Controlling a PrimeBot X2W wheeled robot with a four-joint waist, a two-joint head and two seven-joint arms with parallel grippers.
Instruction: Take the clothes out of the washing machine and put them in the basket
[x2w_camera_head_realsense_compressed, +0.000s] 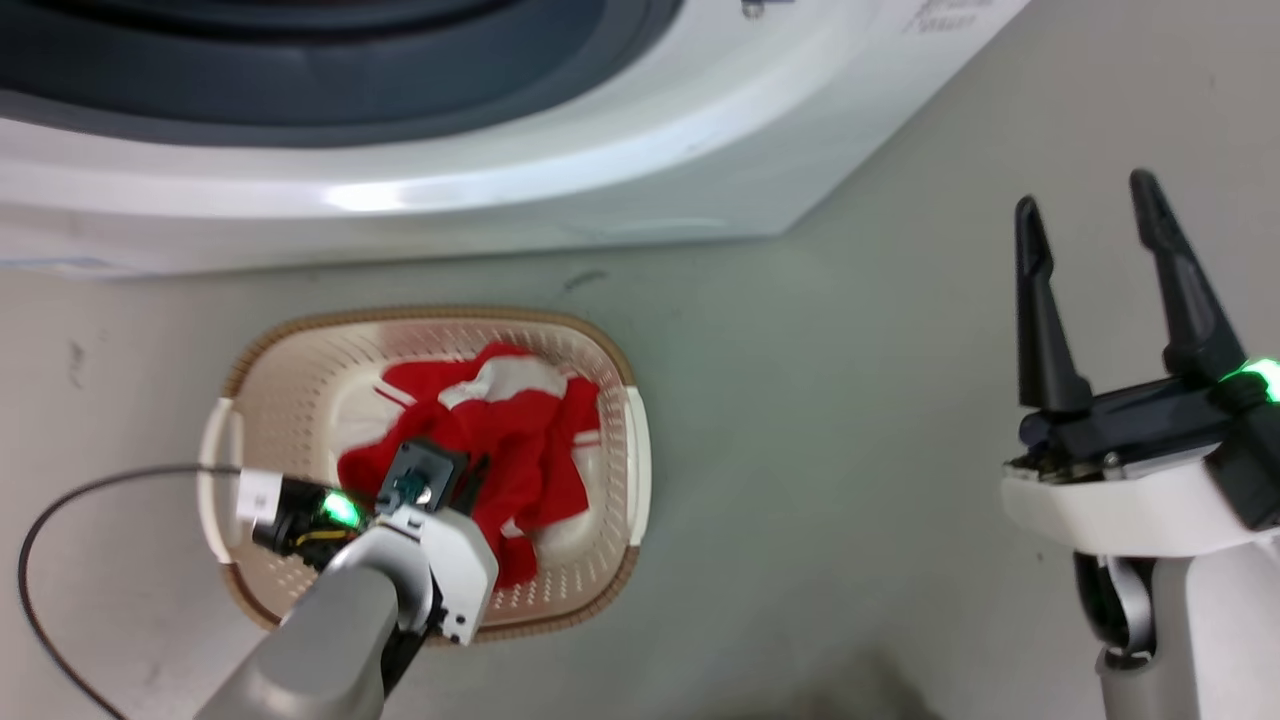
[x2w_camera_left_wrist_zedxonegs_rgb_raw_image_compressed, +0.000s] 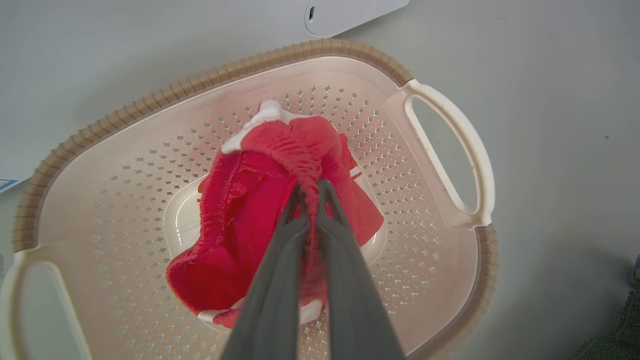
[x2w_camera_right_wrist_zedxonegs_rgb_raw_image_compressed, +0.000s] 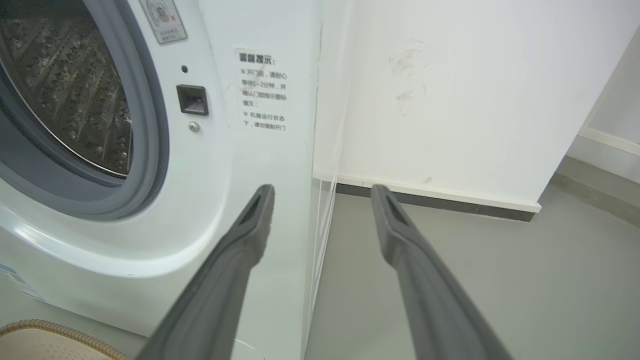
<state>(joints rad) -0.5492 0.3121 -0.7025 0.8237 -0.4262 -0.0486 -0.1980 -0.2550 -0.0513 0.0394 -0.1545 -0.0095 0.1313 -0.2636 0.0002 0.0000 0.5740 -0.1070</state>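
The clothes (x2w_camera_head_realsense_compressed: 505, 445) (x2w_camera_left_wrist_zedxonegs_rgb_raw_image_compressed: 240, 220), red with white panels, lie bunched inside the cream basket (x2w_camera_head_realsense_compressed: 300, 390) (x2w_camera_left_wrist_zedxonegs_rgb_raw_image_compressed: 150, 165) on the floor in front of the washing machine (x2w_camera_head_realsense_compressed: 480, 190) (x2w_camera_right_wrist_zedxonegs_rgb_raw_image_compressed: 240, 165). My left gripper (x2w_camera_head_realsense_compressed: 470, 480) (x2w_camera_left_wrist_zedxonegs_rgb_raw_image_compressed: 311, 192) reaches down into the basket, shut on a red fold of the clothes. My right gripper (x2w_camera_head_realsense_compressed: 1090, 225) (x2w_camera_right_wrist_zedxonegs_rgb_raw_image_compressed: 322, 192) hangs open and empty at the right, above bare floor beside the machine's corner. The steel drum (x2w_camera_right_wrist_zedxonegs_rgb_raw_image_compressed: 75, 90) shows through the open porthole.
A thin black cable (x2w_camera_head_realsense_compressed: 60, 520) loops on the grey floor left of the basket. A white wall with a dark skirting (x2w_camera_right_wrist_zedxonegs_rgb_raw_image_compressed: 450, 200) stands to the right of the machine. The basket's brown rim (x2w_camera_right_wrist_zedxonegs_rgb_raw_image_compressed: 50, 332) shows at the right wrist view's lower left.
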